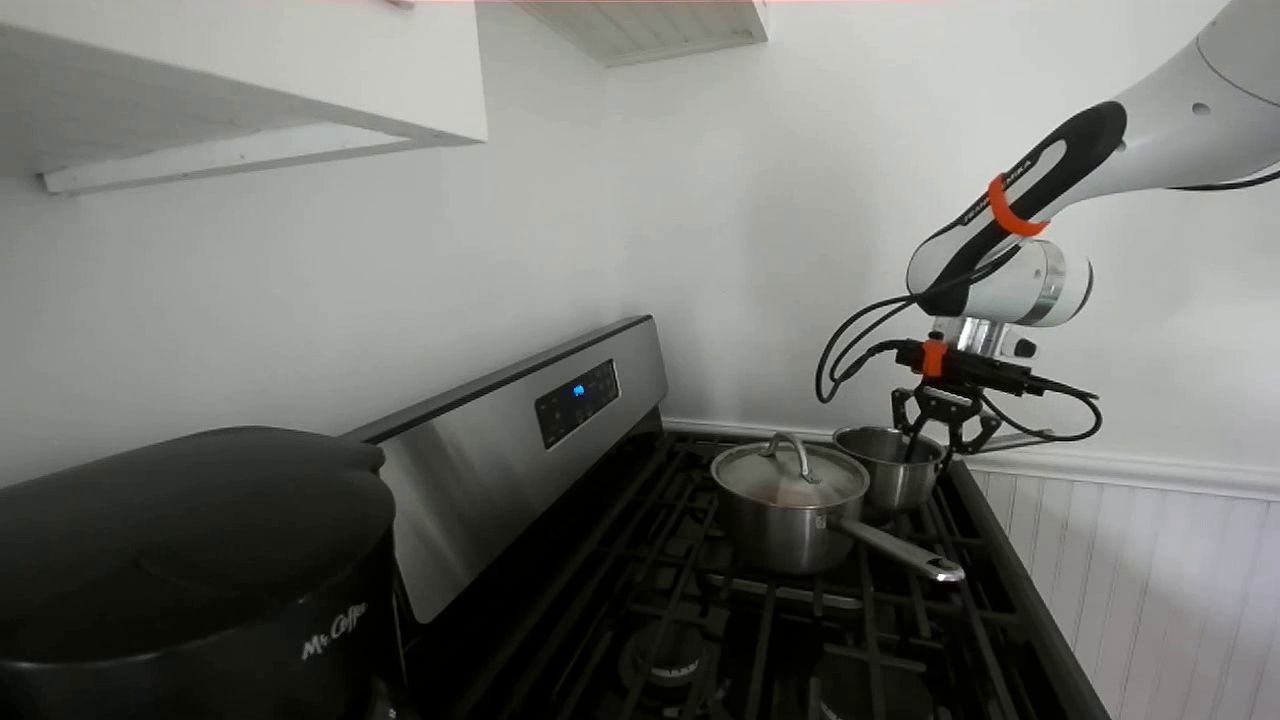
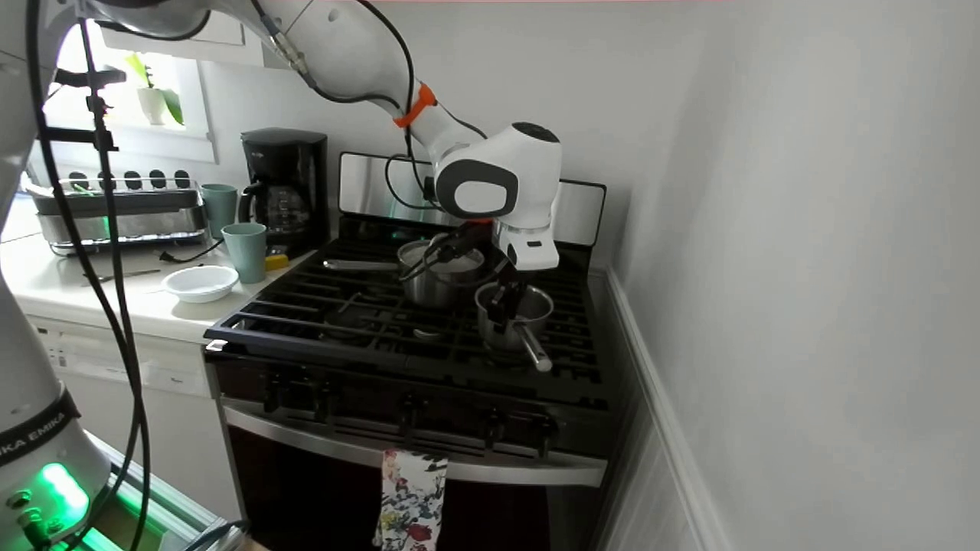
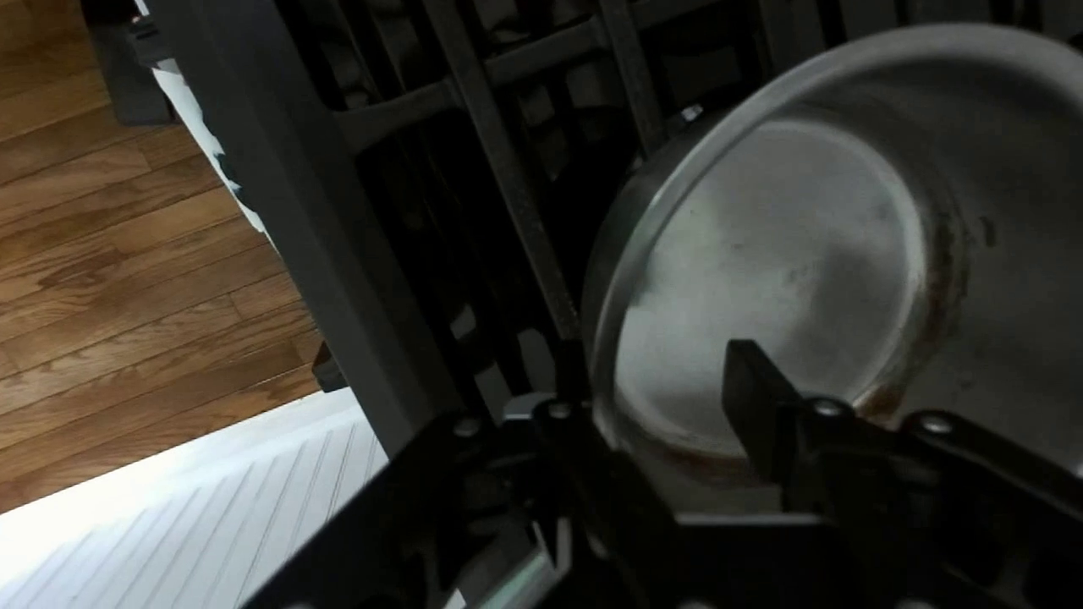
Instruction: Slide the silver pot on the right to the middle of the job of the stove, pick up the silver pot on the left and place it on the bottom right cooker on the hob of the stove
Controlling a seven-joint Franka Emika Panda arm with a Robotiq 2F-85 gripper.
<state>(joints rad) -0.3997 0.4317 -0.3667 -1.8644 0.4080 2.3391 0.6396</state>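
In an exterior view, a gas stove (image 1: 1020, 605) stands against white walls (image 1: 800, 180), a blue reading (image 1: 578, 391) lit on its steel backguard (image 1: 480, 500). It carries a lidded saucepan (image 1: 770, 530); just beyond, near white beadboard panelling (image 1: 1120, 580), is an uncovered saucepan (image 1: 895, 483), the hand (image 1: 928, 456) at its rim. A black Mr. Coffee coffee maker (image 1: 200, 560) fills the foreground.

In an exterior view, the uncovered saucepan sits toward the stove's front right; the lidded saucepan is farther back, near the middle. Alongside, a white counter (image 2: 149, 298) bears green cups (image 2: 245, 252) and a white bowl (image 2: 200, 283). A floral towel (image 2: 413, 501) hangs from the oven handle (image 2: 521, 473).

In the wrist view, the hand's fingers (image 3: 755, 393) stand apart, one inside the uncovered saucepan, one outside, its side unclamped between them; whether either touches I cannot tell. Past the stove's edge are wooden floorboards (image 3: 144, 296).
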